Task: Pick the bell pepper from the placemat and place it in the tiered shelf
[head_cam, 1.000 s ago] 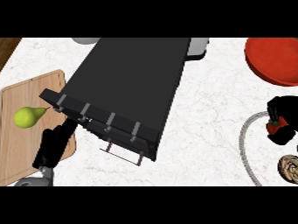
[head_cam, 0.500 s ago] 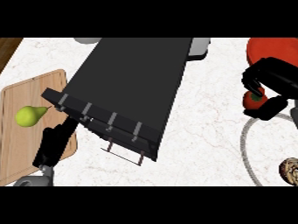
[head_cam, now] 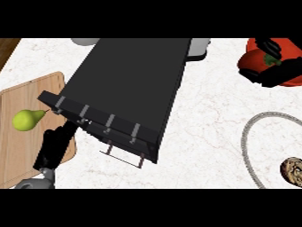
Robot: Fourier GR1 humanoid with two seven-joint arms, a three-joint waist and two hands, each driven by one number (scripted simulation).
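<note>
While in right hand [head_cam: 287, 68], one bell pepper [head_cam: 251, 60].

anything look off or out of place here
Nothing looks spilled, tipped or broken. One odd spot: the bell pepper is held in the curled right hand at the far right, over the red plate, well away from the tiered shelf it's meant for. The pear lies on the cutting board.

Tiered shelf [head_cam: 133, 84] blocks centre; open counter [head_cam: 205, 115] btwn it & placemat [head_cam: 245, 141].
</note>
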